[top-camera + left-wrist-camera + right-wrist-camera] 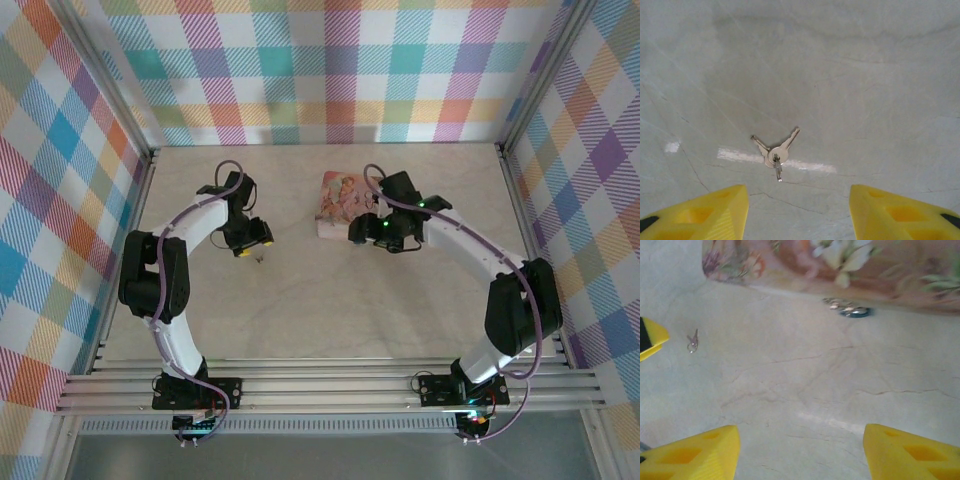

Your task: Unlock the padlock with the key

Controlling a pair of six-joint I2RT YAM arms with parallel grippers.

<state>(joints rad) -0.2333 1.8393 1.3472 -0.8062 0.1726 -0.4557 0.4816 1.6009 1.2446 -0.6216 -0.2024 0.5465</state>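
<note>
Open table point(330, 310), plaid walls point(330, 70) on three sides, wide bare room mid-surface.
Left gripper point(797, 212), fingers spread and empty, hung near two keys point(776, 154) on one ring; right gripper point(800, 452), also spread, faced the one padlock point(855, 311) (tiny, blue-teal) lying just beside the near edge of the single pink box point(840, 265), well apart from the keys.

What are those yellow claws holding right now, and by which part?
Nothing. The left gripper and the right gripper are both open and empty. The keys lie loose on the table; the padlock lies beside the pink box.
</note>
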